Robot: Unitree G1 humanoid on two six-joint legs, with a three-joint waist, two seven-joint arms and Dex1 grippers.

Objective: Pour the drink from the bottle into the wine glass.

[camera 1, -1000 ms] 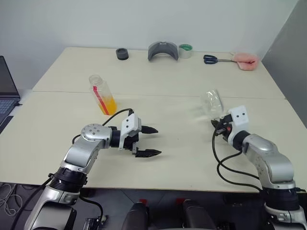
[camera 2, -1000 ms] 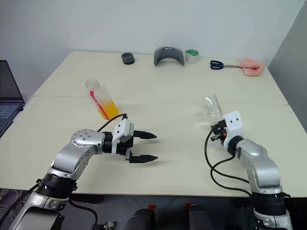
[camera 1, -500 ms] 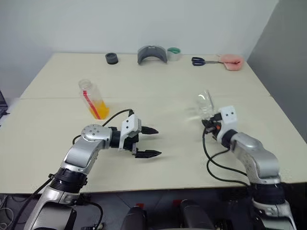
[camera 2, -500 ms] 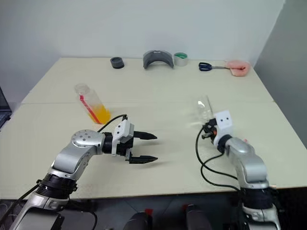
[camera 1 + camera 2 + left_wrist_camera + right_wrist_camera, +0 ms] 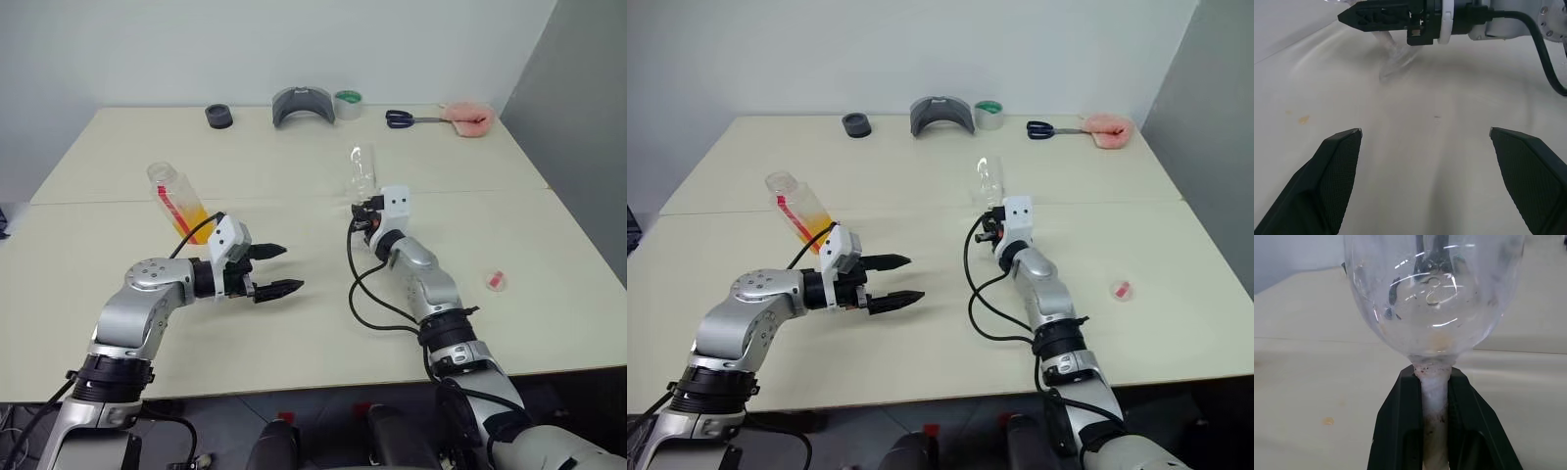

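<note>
The bottle (image 5: 174,199) stands tilted at the left of the table, uncapped, with the orange drink (image 5: 192,219) in its lower part. My left gripper (image 5: 292,267) is open and empty, low over the table just right of the bottle. My right gripper (image 5: 1434,374) is shut on the stem of the wine glass (image 5: 361,168), whose clear bowl stands roughly upright near the table's middle. The left wrist view has the glass's foot (image 5: 1395,58) below the right gripper's black fingers (image 5: 1381,12). I cannot tell whether the foot touches the table.
A small red-and-white cap (image 5: 498,282) lies at the right of the table. Along the far edge are a black roll (image 5: 218,116), a grey curved piece (image 5: 303,103), a green tape roll (image 5: 347,102), scissors (image 5: 407,118) and a pink cloth (image 5: 468,117).
My right gripper has carried the wine glass left and forward to the table's middle, now more upright. The left gripper shifted a little left, toward the bottle. The camera has turned too.
</note>
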